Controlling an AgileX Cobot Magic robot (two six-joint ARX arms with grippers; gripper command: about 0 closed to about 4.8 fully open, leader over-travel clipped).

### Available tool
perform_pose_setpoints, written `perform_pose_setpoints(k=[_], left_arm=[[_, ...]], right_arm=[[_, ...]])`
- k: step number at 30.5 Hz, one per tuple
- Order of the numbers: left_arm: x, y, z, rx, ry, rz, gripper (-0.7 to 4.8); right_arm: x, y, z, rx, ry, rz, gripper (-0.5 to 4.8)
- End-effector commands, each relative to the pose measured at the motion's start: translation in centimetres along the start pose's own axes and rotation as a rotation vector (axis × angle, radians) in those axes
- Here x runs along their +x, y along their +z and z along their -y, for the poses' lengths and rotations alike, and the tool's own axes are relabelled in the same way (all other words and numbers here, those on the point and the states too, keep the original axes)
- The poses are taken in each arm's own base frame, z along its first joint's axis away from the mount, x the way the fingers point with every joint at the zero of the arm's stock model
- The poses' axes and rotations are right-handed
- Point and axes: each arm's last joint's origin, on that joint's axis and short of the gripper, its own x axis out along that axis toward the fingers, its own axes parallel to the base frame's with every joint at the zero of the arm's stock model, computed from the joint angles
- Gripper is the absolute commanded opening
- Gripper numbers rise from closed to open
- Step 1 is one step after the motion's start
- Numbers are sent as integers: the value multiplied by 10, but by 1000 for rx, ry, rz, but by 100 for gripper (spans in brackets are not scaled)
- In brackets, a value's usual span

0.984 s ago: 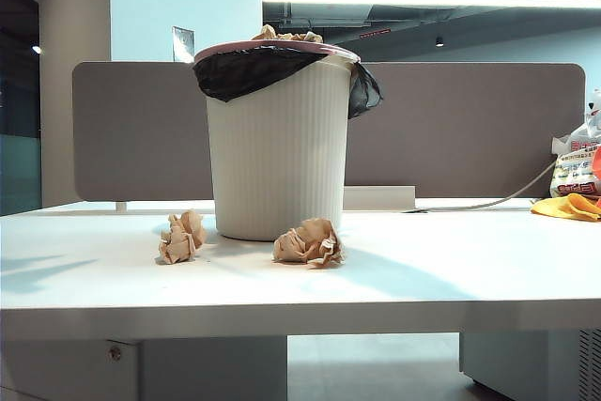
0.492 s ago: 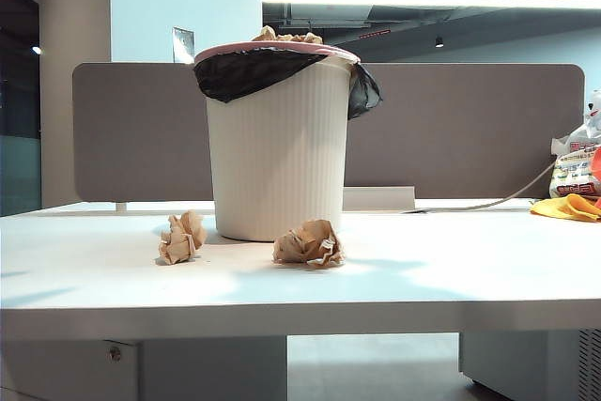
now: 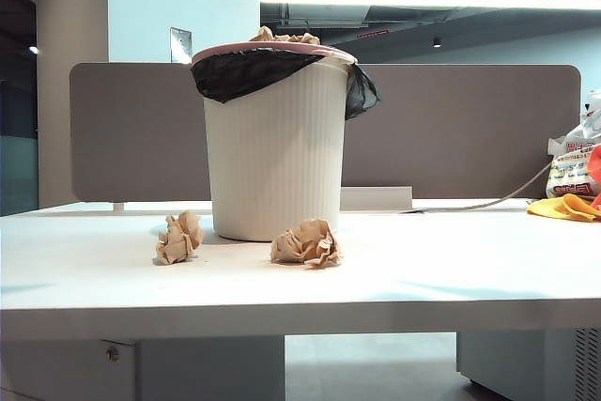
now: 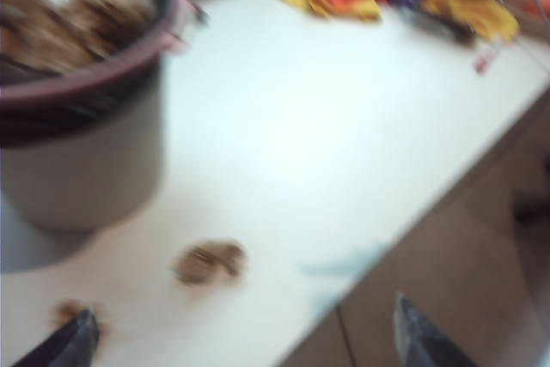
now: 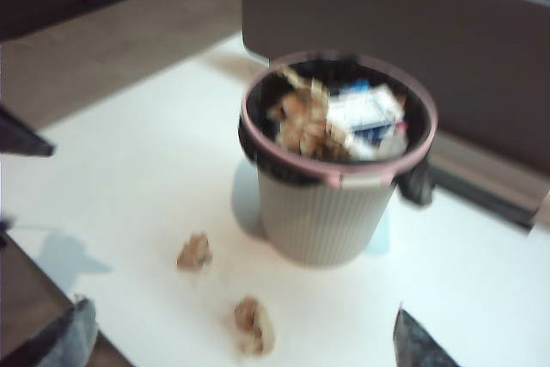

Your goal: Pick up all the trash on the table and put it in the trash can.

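Our left gripper [image 4: 241, 341] is released, jaws wide, hanging high over the table's [image 4: 326, 126] front edge; only its two fingertips show. Our right gripper [image 5: 241, 337] is also spread, empty, up above the table [image 5: 129, 178] looking down on the bin [image 5: 331, 212].

In the exterior view neither gripper shows. The bin [image 3: 274, 152] stands centre frame on the table [image 3: 423, 279], one paper ball [image 3: 282, 38] poking above its pink rim. Two balls remain on the table: one [image 3: 178, 237] at the bin's lower left, one [image 3: 305, 243] just in front of its base, slightly right. Yellow cloth [image 3: 563, 207] and printed bag [image 3: 573, 171] sit at far right edge.
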Motion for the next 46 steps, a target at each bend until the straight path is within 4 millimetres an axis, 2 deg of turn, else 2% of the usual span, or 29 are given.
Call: perform_pose_setpoints(k=[1, 9, 12, 16, 22, 27, 32, 33, 36, 37, 44, 46], left_arm=[[7, -4, 4, 8, -8, 8, 479], [22, -20, 6, -6, -8, -40, 479], [26, -26, 5, -26, -10, -73, 479], [33, -32, 5, -52, -13, -103, 479], [44, -41, 2, -59, -1, -149, 479], [59, -54, -1, -71, 7, -225, 479], [67, -63, -3, -78, 32, -285, 479], [67, -63, -3, -78, 32, -290, 421], [67, -63, -3, -77, 32, -286, 51], [67, -63, -3, -77, 32, -285, -16], [67, -63, -3, -75, 33, -284, -5], [67, -63, -3, -75, 33, -285, -5]], right_arm=[[31, -25, 6, 23, 16, -17, 440], [126, -120, 16, 92, 53, -233, 441], [159, -145, 21, 112, 84, -300, 441], [198, -166, 27, 124, 109, -357, 441], [244, -191, 25, 112, 157, -355, 441], [270, -210, 13, 3, 185, -376, 441], [288, -226, 1, -81, 104, -423, 440], [292, -229, 0, -81, 104, -433, 440], [302, -236, 1, -76, 93, -459, 440], [304, -238, 1, -76, 94, -464, 440], [325, -244, 4, -75, 91, -479, 439], [330, -248, 4, -72, 83, -493, 418]])
